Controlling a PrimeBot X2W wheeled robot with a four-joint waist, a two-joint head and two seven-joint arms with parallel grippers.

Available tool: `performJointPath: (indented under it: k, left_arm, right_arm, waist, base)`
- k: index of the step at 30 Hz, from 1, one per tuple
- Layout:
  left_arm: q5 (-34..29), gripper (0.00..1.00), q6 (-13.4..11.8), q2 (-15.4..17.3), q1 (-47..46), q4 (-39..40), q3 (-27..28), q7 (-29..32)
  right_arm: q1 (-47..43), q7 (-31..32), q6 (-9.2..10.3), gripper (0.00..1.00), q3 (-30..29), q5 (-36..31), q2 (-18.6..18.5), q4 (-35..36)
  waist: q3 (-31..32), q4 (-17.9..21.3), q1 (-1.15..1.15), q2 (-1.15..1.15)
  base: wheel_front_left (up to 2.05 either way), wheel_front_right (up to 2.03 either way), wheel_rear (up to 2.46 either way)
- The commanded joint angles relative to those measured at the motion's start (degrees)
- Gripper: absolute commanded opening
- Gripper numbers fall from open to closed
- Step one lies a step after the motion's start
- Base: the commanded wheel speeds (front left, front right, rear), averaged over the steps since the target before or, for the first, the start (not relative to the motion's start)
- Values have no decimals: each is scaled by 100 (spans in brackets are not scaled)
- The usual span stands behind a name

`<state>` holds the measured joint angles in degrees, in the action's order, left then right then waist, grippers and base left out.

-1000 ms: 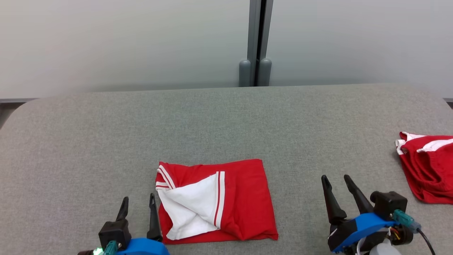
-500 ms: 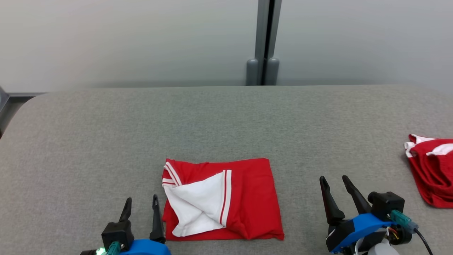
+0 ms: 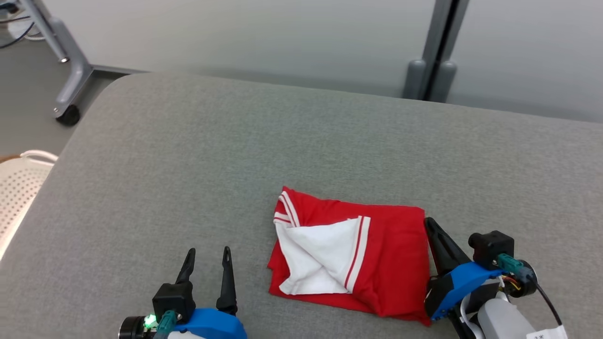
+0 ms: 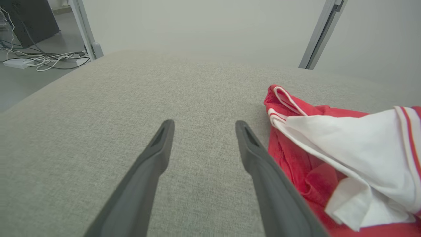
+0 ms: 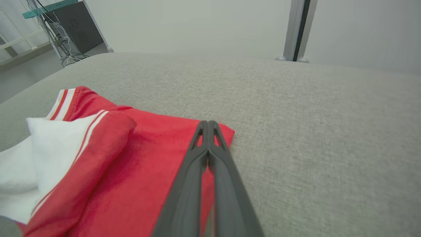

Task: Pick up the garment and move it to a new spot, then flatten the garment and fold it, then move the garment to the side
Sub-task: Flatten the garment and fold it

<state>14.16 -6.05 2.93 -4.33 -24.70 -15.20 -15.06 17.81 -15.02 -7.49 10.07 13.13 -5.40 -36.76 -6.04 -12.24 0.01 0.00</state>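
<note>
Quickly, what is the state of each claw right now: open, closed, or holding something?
Left claw: open, holding nothing, beside the garment.
Right claw: closed at the garment's corner; whether it pinches cloth cannot be told.

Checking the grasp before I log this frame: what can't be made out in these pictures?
- Right wrist view: whether the right gripper grips the garment; its shut fingers cover the cloth edge beneath them.
- Left wrist view: the garment's right part, cut off by the picture's edge.
- Head view: the white perforated object at the left, cut off by the edge.
</note>
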Motion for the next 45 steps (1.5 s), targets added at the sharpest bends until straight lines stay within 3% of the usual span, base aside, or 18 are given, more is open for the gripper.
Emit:
performJointPath:
  k: [1, 9, 16, 19, 23, 32, 33, 34, 35, 45]
  left_arm:
    - [54, 100, -27, -3, -99, 40, -6, -15]
    - [191, 100, -94, -7, -161, 165, -142, -14]
    - [233, 100, -104, -9, -123, 210, -127, -14]
    - [218, 100, -91, -4, -184, 217, -158, -14]
    - [164, 100, -91, -8, -241, 233, -155, -14]
    - [0, 100, -110, -3, -199, 170, 135, -15]
    - [-36, 100, -103, -6, -198, 159, 200, -14]
    - [-44, 100, -105, -4, -184, 143, 263, -15]
    - [-60, 100, -107, -3, -167, 143, 319, -14]
    - [-222, 100, -44, -5, 72, 177, 708, -14]
  right_arm:
    - [122, -18, -1, 0, 68, -46, -31, -92]
    - [335, -19, -1, 0, 1003, -33, -9, -326]
    - [451, -19, -1, 0, 2603, 455, -63, 143]
    - [520, -19, -1, 0, 2983, 722, -183, 329]
    - [571, -19, -1, 0, 2745, 927, -329, 527]
    - [183, -19, -1, 0, 874, 409, -276, 621]
    - [137, -19, -1, 18, 695, 312, -247, 627]
    - [79, -18, -1, 50, 479, 219, -215, 655]
    - [17, -19, -1, 100, 329, 128, -165, 677]
    - [-595, -18, -1, 100, -591, -359, 131, 769]
  waist:
    - [-254, -327, -1, 0]
    - [-474, -761, -1, 0]
    - [-418, -604, -1, 0]
    - [-379, -467, -1, 0]
    - [-319, -215, -1, 0]
    - [-156, 540, -1, 0]
    - [-137, 623, -1, 0]
    - [-114, 699, -1, 0]
    - [-93, 775, -1, 0]
    - [152, 1255, -1, 0]
  base:
    - [0, 0, 0]
    - [0, 0, 0]
    - [0, 0, 0]
    - [0, 0, 0]
    - [0, 0, 0]
    - [0, 0, 0]
    - [0, 0, 0]
    - [0, 0, 0]
    - [0, 0, 0]
    - [0, 0, 0]
